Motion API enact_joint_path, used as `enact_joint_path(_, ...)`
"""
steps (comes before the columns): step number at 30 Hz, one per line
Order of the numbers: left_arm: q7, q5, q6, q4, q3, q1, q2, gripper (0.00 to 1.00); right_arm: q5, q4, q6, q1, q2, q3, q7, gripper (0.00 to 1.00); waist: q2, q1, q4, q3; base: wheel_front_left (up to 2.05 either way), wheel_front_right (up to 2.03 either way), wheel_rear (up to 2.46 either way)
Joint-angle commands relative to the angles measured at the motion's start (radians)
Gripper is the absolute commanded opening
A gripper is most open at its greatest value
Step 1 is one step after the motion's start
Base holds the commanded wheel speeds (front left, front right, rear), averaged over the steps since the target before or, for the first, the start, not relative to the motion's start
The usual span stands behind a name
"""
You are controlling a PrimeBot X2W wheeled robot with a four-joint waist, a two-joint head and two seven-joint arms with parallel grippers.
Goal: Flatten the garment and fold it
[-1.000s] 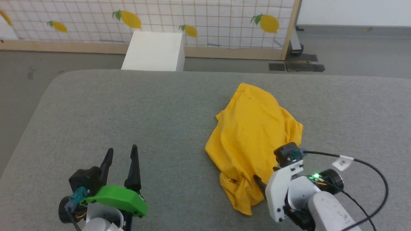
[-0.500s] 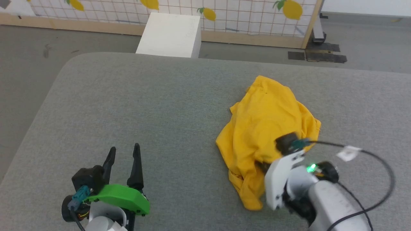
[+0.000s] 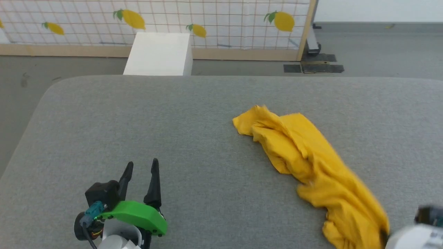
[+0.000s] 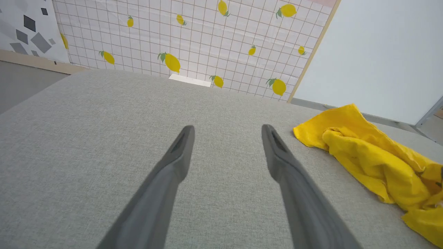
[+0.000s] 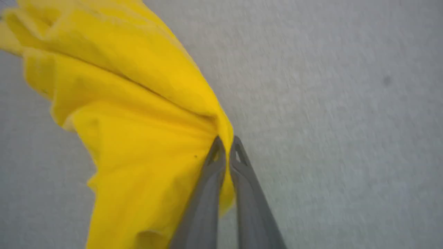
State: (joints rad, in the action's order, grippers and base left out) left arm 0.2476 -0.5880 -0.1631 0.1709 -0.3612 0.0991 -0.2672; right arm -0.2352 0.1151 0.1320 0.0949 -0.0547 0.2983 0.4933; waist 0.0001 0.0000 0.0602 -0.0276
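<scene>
Right claw pinches a fold of the soft yellow T-shirt, bunched into a long rumpled rope across the grey woven surface's right side; left claw gapes empty, near-left.

the left gripper has two long black pointed fingers, a bright green curved cover, a teal connector with a black cable and a white wrist. the right gripper has dark grey fingers.

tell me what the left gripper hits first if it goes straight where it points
Way looks free: the left gripper points over bare grey surface, the garment off to its right. Beyond, perhaps the white box.
</scene>
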Motion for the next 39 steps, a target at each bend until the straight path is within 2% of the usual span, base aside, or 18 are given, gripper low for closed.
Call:
enact_joint_path(1,-0.003,-0.003,0.005,0.007,-0.001,0.015,0.002,1.00,-0.003,0.012,-0.001,0.036,0.005,-0.011,0.037,0.00,-0.0001,0.0000,-0.011,0.006,0.00,0.00,0.00)
enact_joint_path(3,-0.004,-0.006,0.006,0.015,0.000,0.012,0.000,1.00,-0.028,0.029,-0.001,0.067,0.005,-0.003,0.069,0.00,-0.0001,0.0000,-0.021,0.007,0.00,0.00,0.00)
enact_joint_path(4,-0.006,-0.010,0.006,0.019,0.001,0.009,0.000,1.00,-0.029,0.029,-0.001,0.072,0.005,0.001,0.066,0.28,-0.0001,0.0000,-0.025,0.009,0.00,0.00,0.00)
enact_joint_path(5,-0.008,-0.012,0.006,0.021,0.001,0.008,-0.001,1.00,-0.033,0.025,-0.001,0.070,0.005,0.004,0.055,0.87,-0.0001,0.0000,-0.029,0.009,0.00,0.00,0.00)
enact_joint_path(6,-0.010,-0.014,0.006,0.024,0.001,0.006,-0.002,1.00,-0.049,0.018,-0.001,0.062,0.005,0.007,0.037,1.00,-0.0001,0.0000,-0.034,0.011,0.00,0.00,0.00)
enact_joint_path(9,-0.022,-0.020,0.000,0.024,0.000,0.008,0.001,1.00,-0.090,-0.025,-0.001,0.022,0.005,0.022,-0.054,1.00,-0.0001,0.0000,-0.044,0.014,0.00,0.00,0.00)
enact_joint_path(12,-0.038,-0.053,-0.006,0.016,0.011,0.048,0.038,1.00,-0.103,-0.055,-0.001,-0.028,0.005,0.072,-0.182,1.00,-0.0001,0.0000,-0.048,0.010,0.00,0.00,0.00)
enact_joint_path(15,-0.097,-0.091,0.009,0.022,-0.003,0.126,0.080,1.00,-0.086,-0.053,-0.001,-0.073,0.005,0.119,-0.261,1.00,-0.0001,0.0000,-0.060,-0.002,0.00,0.00,0.00)
enact_joint_path(16,-0.148,-0.093,0.015,0.039,-0.024,0.167,0.085,1.00,-0.076,-0.048,-0.001,-0.090,0.005,0.128,-0.277,1.00,-0.0001,0.0000,-0.067,-0.008,0.00,0.00,0.00)
enact_joint_path(20,-0.324,-0.114,0.029,0.112,-0.078,0.342,0.120,1.00,-0.044,-0.027,-0.001,-0.130,0.005,0.114,-0.302,1.00,-0.0001,0.0000,-0.110,-0.035,0.00,0.00,0.00)
enact_joint_path(26,-0.619,-0.121,0.066,0.285,-0.187,0.602,0.164,1.00,-0.067,0.024,-0.001,-0.151,0.005,0.054,-0.314,1.00,-0.0001,0.0000,-0.203,-0.119,0.00,0.00,0.00)
enact_joint_path(30,-0.757,-0.101,0.076,0.390,-0.248,0.715,0.176,1.00,-0.077,0.062,-0.001,-0.163,0.005,0.028,-0.335,1.00,-0.0001,0.0000,-0.253,-0.173,0.00,0.00,0.00)
enact_joint_path(35,-0.867,-0.073,0.053,0.508,-0.288,0.786,0.168,1.00,-0.088,0.107,-0.001,-0.183,0.005,0.015,-0.369,1.00,-0.0001,0.0000,-0.295,-0.216,0.00,0.00,0.00)
enact_joint_path(39,-0.879,-0.067,0.053,0.550,-0.298,0.802,0.165,1.00,-0.087,0.138,-0.001,-0.196,0.005,0.013,-0.393,1.00,-0.0001,0.0000,-0.304,-0.227,0.00,0.00,0.00)
